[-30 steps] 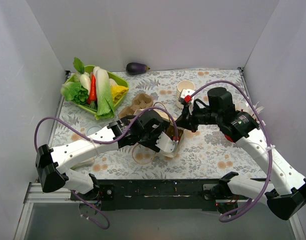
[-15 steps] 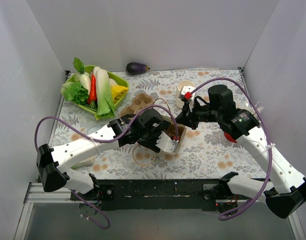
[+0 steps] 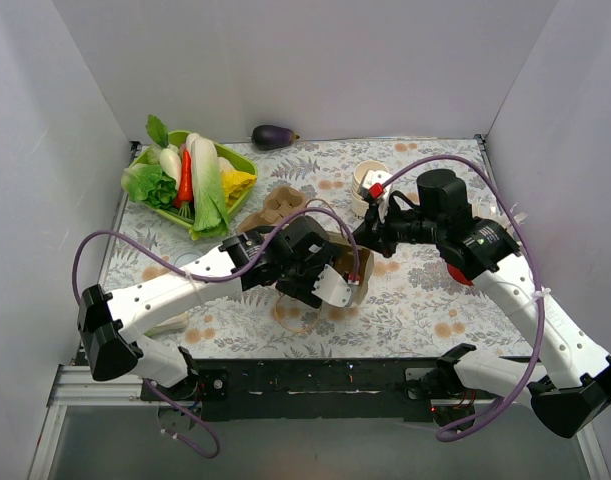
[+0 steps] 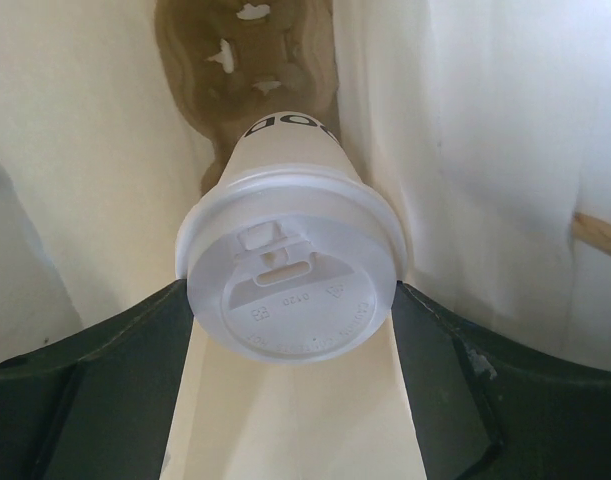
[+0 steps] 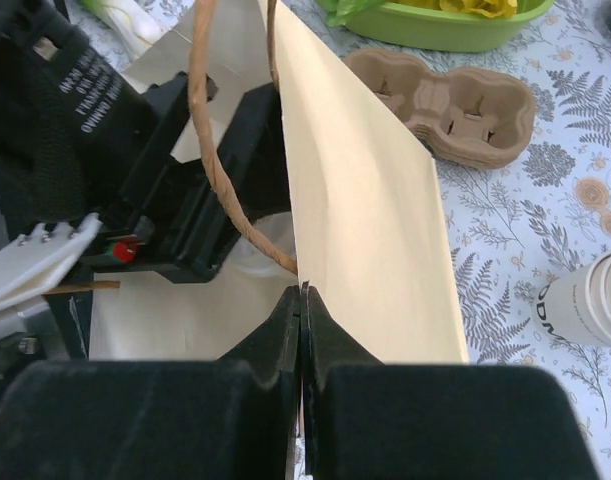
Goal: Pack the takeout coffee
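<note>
In the left wrist view the takeout coffee (image 4: pixel 288 290), a cream-white cup with dark print and a white lid, sits between my left gripper's (image 4: pixel 290 325) black fingers. It is inside the tan paper bag (image 4: pixel 485 150), with a brown cup carrier (image 4: pixel 255 60) at the bag's far end. In the top view the left gripper (image 3: pixel 330 272) is in the mouth of the bag (image 3: pixel 337 248) and the cup is hidden. My right gripper (image 5: pixel 301 290) is shut on the bag's edge (image 5: pixel 370 210) beside its rope handle (image 5: pixel 220 170); it also shows in the top view (image 3: pixel 363 238).
A second brown cup carrier (image 3: pixel 280 205) lies behind the bag. A stack of lidless cream cups (image 3: pixel 368 180) stands at the back. A green tray of vegetables (image 3: pixel 190 185) is at back left, an eggplant (image 3: pixel 273 135) by the back wall. White straws (image 3: pixel 510 215) show behind the right arm.
My left gripper has hardly moved in the bag with the cup. The right gripper has shifted slightly toward the back and still holds the bag's edge.
</note>
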Robot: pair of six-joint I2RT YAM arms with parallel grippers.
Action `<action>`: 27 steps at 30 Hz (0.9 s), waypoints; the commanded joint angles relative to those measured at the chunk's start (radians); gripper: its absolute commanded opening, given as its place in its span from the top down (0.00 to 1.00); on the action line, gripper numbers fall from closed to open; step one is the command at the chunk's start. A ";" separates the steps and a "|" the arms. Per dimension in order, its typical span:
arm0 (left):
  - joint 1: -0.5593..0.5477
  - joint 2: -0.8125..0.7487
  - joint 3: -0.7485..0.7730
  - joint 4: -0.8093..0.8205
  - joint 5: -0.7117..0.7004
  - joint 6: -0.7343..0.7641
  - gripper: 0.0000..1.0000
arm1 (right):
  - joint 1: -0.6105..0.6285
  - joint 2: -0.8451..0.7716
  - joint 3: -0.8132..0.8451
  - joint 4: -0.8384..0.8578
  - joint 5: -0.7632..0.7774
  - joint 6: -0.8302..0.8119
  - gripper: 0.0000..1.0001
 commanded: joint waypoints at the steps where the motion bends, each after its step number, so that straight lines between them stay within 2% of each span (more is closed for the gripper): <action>1: 0.013 0.037 0.035 0.010 -0.005 -0.030 1.00 | -0.003 -0.013 0.046 0.052 -0.092 -0.015 0.99; 7: 0.020 0.064 0.032 0.072 -0.064 -0.027 1.00 | -0.003 -0.031 0.027 0.021 -0.136 -0.025 0.99; 15: 0.020 -0.021 -0.076 0.253 -0.100 0.053 1.00 | -0.003 -0.031 0.026 0.010 -0.152 -0.009 0.99; 27: 0.020 -0.039 -0.034 0.137 -0.138 0.060 1.00 | -0.083 -0.026 0.018 -0.054 -0.307 0.067 0.99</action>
